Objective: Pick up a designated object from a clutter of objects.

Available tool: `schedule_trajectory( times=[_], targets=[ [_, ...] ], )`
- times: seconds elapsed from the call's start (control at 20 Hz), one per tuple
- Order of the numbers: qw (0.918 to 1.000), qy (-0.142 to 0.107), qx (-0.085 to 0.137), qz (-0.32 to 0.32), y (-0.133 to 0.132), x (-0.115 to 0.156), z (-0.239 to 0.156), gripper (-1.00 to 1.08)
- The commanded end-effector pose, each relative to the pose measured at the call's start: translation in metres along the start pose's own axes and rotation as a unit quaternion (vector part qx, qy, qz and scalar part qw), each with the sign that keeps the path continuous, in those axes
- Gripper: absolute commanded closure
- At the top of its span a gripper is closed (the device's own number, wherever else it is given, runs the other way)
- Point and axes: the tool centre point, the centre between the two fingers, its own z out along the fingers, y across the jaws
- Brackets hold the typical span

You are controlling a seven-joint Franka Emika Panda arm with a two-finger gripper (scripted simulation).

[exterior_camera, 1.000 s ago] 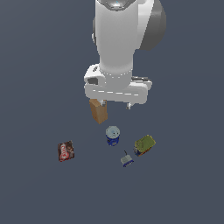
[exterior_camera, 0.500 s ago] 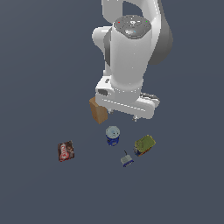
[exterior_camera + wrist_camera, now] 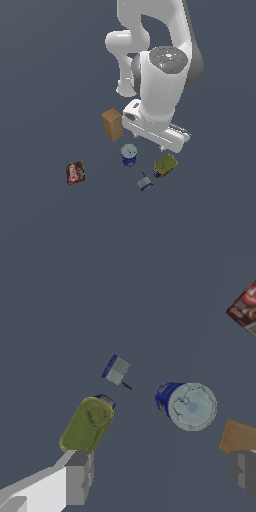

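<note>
Nothing grabbed yet. Gripper (image 3: pixel 160 476) is spread wide and empty, hanging above the pile, so alignment, descent, pinch and lift are all left by my read.

Target tin (image 3: pixel 165 165) sits on the floor at the exterior view's right end of the group, just beside the small blue-grey item (image 3: pixel 145 183) and near the blue cup (image 3: pixel 128 154). In the wrist view one finger (image 3: pixel 79 476) overlaps the tin's (image 3: pixel 87 424) edge while the other finger (image 3: pixel 244 474) is by the tan block (image 3: pixel 238 436). The span brackets the cup (image 3: pixel 187 406) more than the tin, so the claw needs to shift toward the tin before closing.

Shapes/materials:
- tin: rounded rectangle, matte yellow-green top with a faint embossed oval, dark blue sides, looks rigid.
- cup: round, blue wall, pale glossy lid.
- block (image 3: pixel 112 124): upright tan box, flat faces, cardboard-like.
- packet (image 3: pixel 75 172): flat red-brown pouch, well apart from the rest.
- blue-grey item (image 3: pixel 116 369): tiny boxy piece with a thin dark stub; can't tell what it is.
</note>
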Motion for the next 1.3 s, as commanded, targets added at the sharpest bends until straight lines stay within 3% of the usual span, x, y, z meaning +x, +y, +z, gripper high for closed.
schedule_trajectory(
  times=[0.0,0.45,1.25],
  targets=[
    [0.9997,0.001,0.0,0.026,-0.009,-0.001,0.01,-0.92],
    [0.9932,0.005,0.0,0.116,-0.04,-0.007,0.047,-0.92],
    [0.9706,0.008,0.003,0.241,-0.08,-0.022,0.102,-0.92]
  ],
)
